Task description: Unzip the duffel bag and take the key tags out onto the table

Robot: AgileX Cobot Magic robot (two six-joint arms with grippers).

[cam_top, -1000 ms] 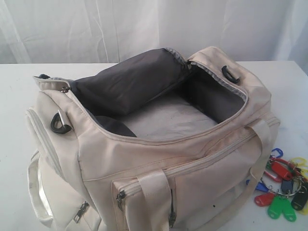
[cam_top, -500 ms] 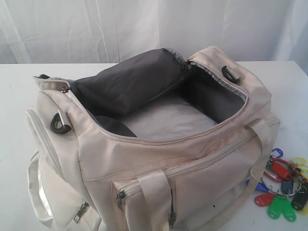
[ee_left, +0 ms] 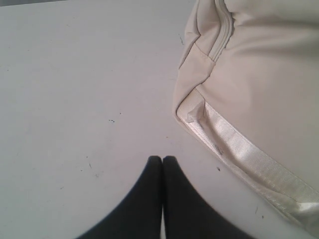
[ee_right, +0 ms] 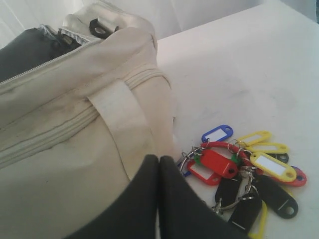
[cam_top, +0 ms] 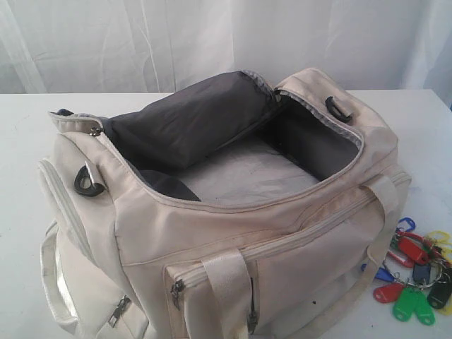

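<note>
Fabric duffel bag (cam_top: pixel 296 240) (unzipped); plastic key tags (cam_top: pixel 413 282).

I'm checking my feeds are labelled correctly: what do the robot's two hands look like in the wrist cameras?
The left hand shows two plain matte black fingers, broad at the base, tapering to rounded tips. The right hand looks the same. No cables or markings show; the arms are out of view.

No writing can be read, even on the key tags (ee_right: pixel 244 172).
</note>
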